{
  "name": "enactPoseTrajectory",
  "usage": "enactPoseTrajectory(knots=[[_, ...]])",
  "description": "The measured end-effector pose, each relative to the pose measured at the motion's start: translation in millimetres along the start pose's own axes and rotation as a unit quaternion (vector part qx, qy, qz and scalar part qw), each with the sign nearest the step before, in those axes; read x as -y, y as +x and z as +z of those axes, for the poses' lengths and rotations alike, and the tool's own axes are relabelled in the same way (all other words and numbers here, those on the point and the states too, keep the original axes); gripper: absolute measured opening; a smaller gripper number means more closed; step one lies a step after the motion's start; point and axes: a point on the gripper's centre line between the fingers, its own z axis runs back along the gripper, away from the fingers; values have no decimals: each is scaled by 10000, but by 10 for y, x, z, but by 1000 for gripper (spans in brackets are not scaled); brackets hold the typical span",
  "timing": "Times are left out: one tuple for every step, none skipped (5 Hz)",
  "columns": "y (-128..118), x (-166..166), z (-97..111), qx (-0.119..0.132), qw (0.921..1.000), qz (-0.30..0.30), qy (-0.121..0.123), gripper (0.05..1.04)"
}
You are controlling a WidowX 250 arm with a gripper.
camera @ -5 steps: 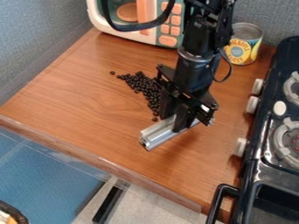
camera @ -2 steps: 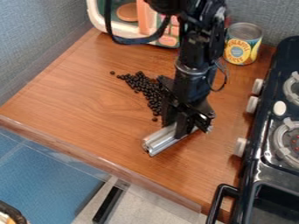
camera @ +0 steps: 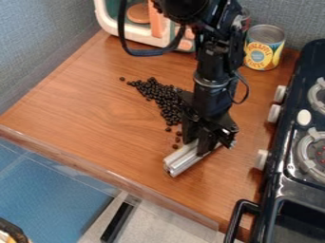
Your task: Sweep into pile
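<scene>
The wooden desk [camera: 82, 104] carries a loose patch of black beans [camera: 166, 102] around its middle, with strays trailing toward the near edge, beside the metal bar [camera: 181, 160]. A bar held slightly tilted or high could let beans slip beneath; a hard push could scatter them over that edge. The black gripper [camera: 202, 142] points down, its fingers pinching the bar low over the desk.

Small dark beans [camera: 162, 100] lie in a loose, elongated patch on the counter [camera: 95, 107], strays at both ends; a silvery, ridged bar [camera: 181, 161] slants beside the nearest few
</scene>
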Motion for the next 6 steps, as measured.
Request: enactPoseTrajectory(knots=[[-17,8,-13,-30,10000,-37,-6,339],[-35,-66,-7,-35,10000,-9,-35,339],[-73,-226,-3,-24,9998,210,-22,339],[-94,-298,-23,-51,9996,289,-51,339],[-98,-310,-23,-54,9996,287,-40,339],[-100,-318,-23,-62,9996,277,-16,339]])
